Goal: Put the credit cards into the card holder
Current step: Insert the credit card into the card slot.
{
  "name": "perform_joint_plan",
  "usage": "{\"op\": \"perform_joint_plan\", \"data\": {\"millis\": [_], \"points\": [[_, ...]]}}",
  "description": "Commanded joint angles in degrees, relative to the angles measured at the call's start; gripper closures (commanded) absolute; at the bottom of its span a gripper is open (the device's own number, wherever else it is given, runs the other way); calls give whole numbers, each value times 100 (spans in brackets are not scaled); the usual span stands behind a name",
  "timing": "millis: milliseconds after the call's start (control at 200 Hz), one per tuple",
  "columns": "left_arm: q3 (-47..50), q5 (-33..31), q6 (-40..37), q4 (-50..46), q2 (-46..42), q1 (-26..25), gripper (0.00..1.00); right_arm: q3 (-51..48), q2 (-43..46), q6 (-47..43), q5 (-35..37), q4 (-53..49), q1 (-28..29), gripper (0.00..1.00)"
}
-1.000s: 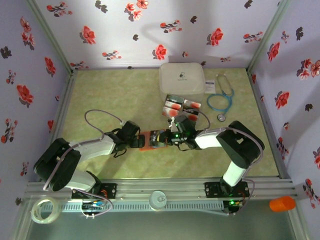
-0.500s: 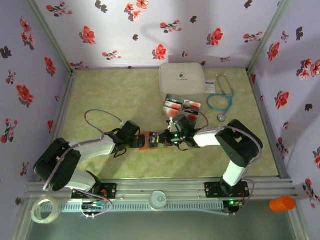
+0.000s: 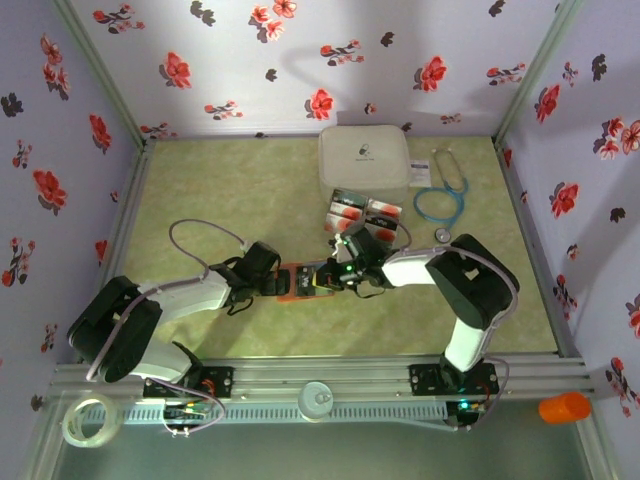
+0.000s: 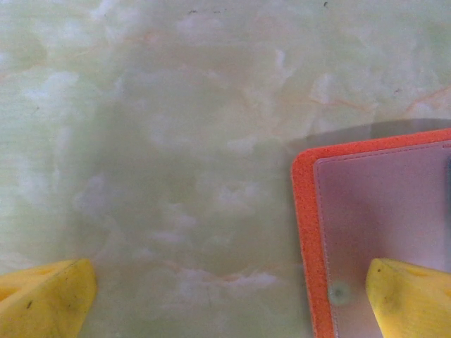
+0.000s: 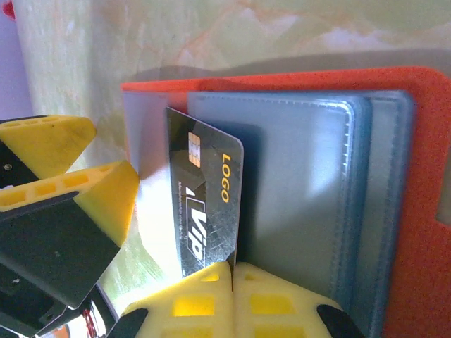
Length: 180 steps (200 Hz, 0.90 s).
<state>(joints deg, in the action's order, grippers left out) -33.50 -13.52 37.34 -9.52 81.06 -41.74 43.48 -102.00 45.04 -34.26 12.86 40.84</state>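
Top: orange card holder (image 3: 297, 290) lies open mid-table, between left gripper (image 3: 278, 285) and right gripper (image 3: 322, 280). Loose credit cards (image 3: 365, 211) sit just far-right of it, near the white case (image 3: 363, 157). Bare table runs left and far-left.
Left wrist: jaws spread wide, one finger (image 4: 412, 299) on the holder's corner, with open tabletop beyond its left edge.
Right wrist: fingers pressed together, pinching a black credit card (image 5: 208, 201) at the grey-blue pocket's left edge.

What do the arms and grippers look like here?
The left arm and right arm are white shells with black joints, a thin grey cable looping off the left one. Fingers are blocky yellow plastic with square recesses; a green light glows at the right wrist.
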Motion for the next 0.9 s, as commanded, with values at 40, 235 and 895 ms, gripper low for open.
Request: {"op": "perform_joint_plan", "data": {"millis": [40,235,895], "points": [[52,7,115,-129,209,-6,0,227,-317,-188,-134,-486,-23,100],[12,12,89,-147,186,-1,0,451,-223,-342,-97,-869,-23,93],[46,-165,232,-503,-258,214,0,1036,50,-988,324,-2039,-23,62]]}}
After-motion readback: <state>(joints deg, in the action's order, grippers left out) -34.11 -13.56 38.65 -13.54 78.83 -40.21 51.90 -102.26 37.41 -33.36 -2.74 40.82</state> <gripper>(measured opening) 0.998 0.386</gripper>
